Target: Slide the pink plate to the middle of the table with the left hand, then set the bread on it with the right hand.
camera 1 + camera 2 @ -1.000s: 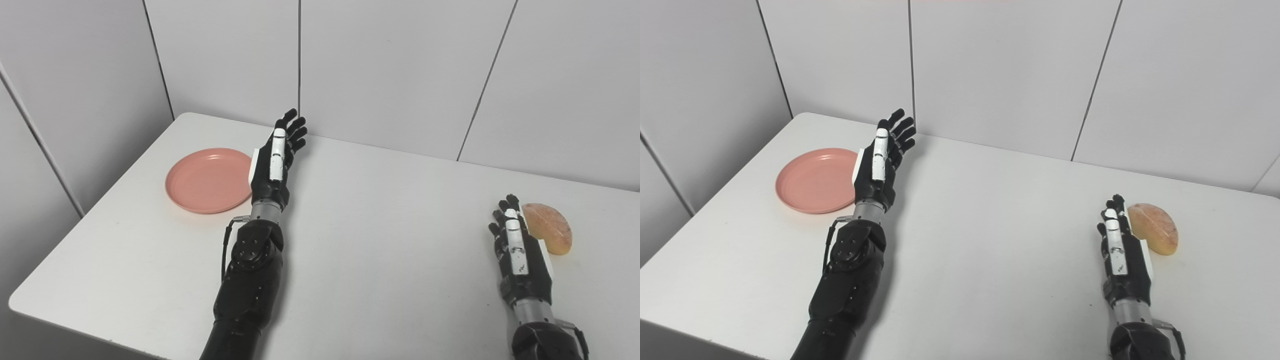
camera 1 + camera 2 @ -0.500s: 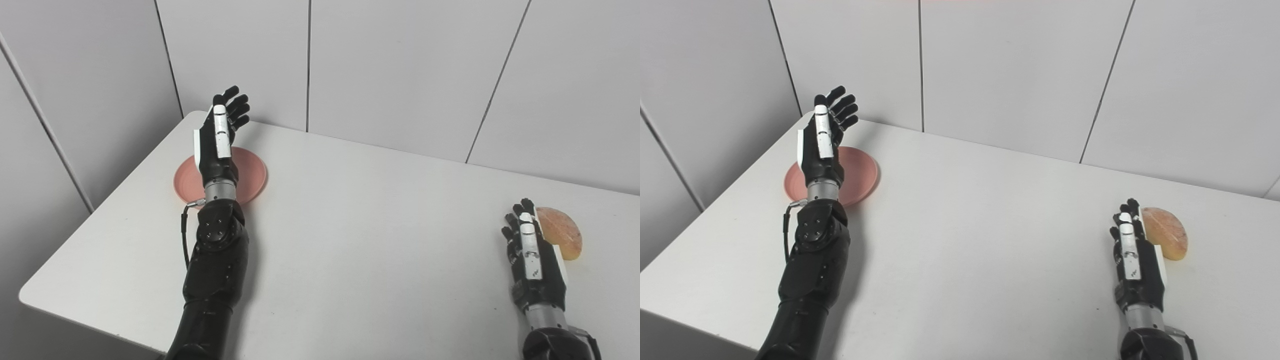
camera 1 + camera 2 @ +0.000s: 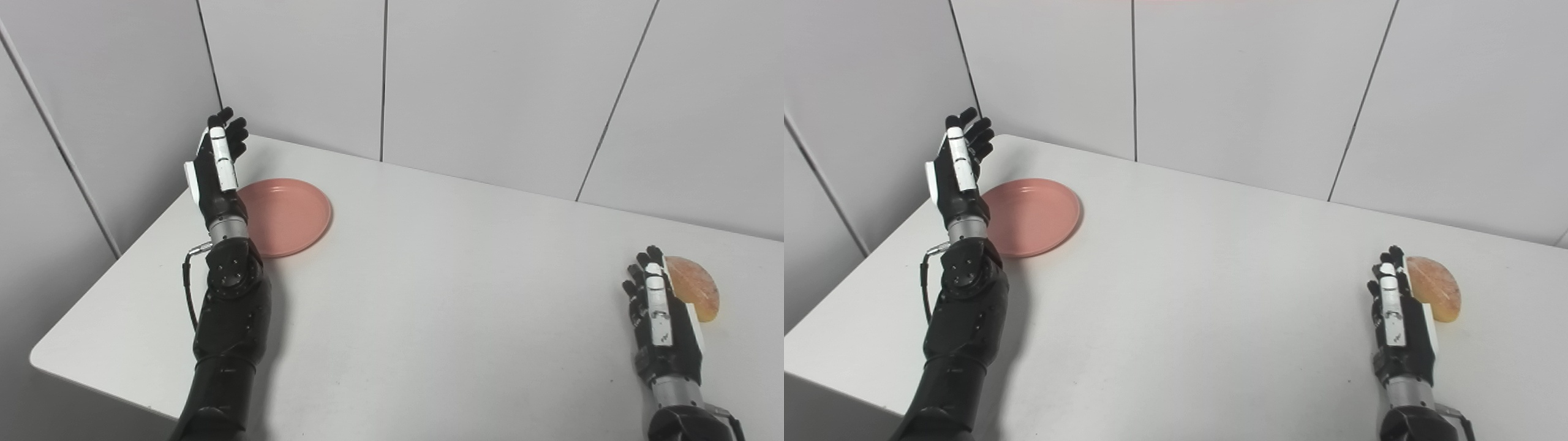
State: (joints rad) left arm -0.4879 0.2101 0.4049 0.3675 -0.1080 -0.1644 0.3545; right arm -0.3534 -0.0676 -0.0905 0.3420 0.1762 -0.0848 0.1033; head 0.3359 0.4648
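Observation:
The pink plate (image 3: 288, 215) lies flat near the table's far left corner. My left hand (image 3: 215, 171) is raised on edge just left of the plate, above its left rim, fingers straight and apart, holding nothing. The bread (image 3: 694, 286), a golden half-round piece, lies at the right side of the table. My right hand (image 3: 659, 324) rests open on the table just left of the bread, fingers pointing away from me, its far side hiding the bread's left edge.
The white table (image 3: 441, 294) meets grey wall panels at its far edge. Its left edge (image 3: 110, 275) runs close beside my left forearm. Bare tabletop spans the stretch between plate and bread.
My left hand has swung from the plate's right side, across it, to its left side. The camera has shifted somewhat. Plate, bread and right hand have stayed put.

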